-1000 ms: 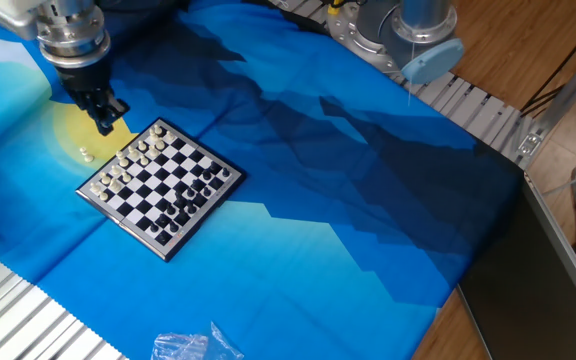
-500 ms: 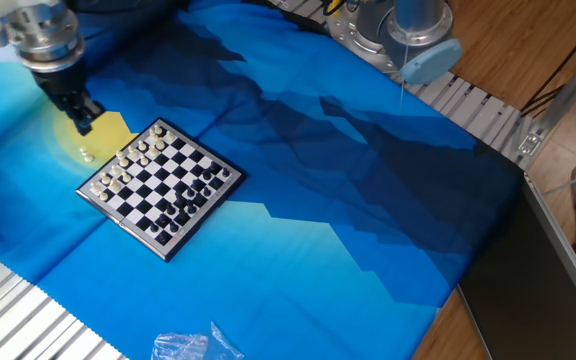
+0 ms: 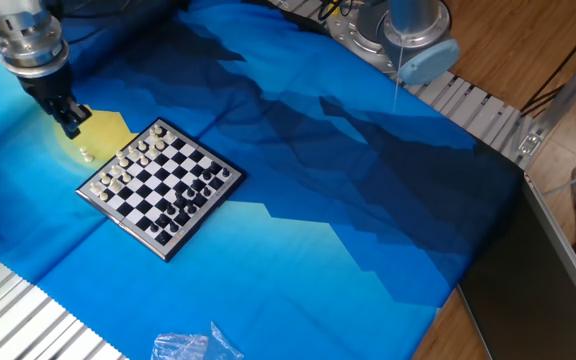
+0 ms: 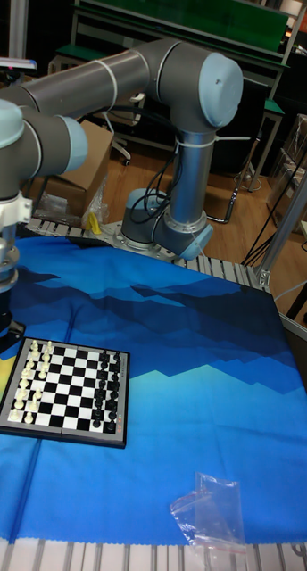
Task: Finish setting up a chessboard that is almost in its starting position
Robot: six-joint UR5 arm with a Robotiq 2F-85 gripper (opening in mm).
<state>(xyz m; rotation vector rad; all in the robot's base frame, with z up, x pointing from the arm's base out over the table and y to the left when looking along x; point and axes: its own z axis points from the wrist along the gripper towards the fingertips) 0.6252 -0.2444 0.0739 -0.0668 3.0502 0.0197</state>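
Overhead, arm (image 4: pixel 109 80) arched, fingers (image 3: pixel 71 124) beside chessboard (image 3: pixel 160 186)

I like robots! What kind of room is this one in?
Probably a robot lab or workshop: a big grey robot arm bolted beside a blue cloth-covered table, green metal shelving behind, and a small black-and-white chessboard for practice.

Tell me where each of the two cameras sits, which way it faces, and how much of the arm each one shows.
Fixed view: high, angled down across the blue cloth at the chessboard; shows the gripper, wrist and arm base.
Tall fixed view: at the table's near edge, facing the arm's base; shows nearly the whole arm, gripper cut by the left edge.
Both share the chessboard, cloth and plastic bag.
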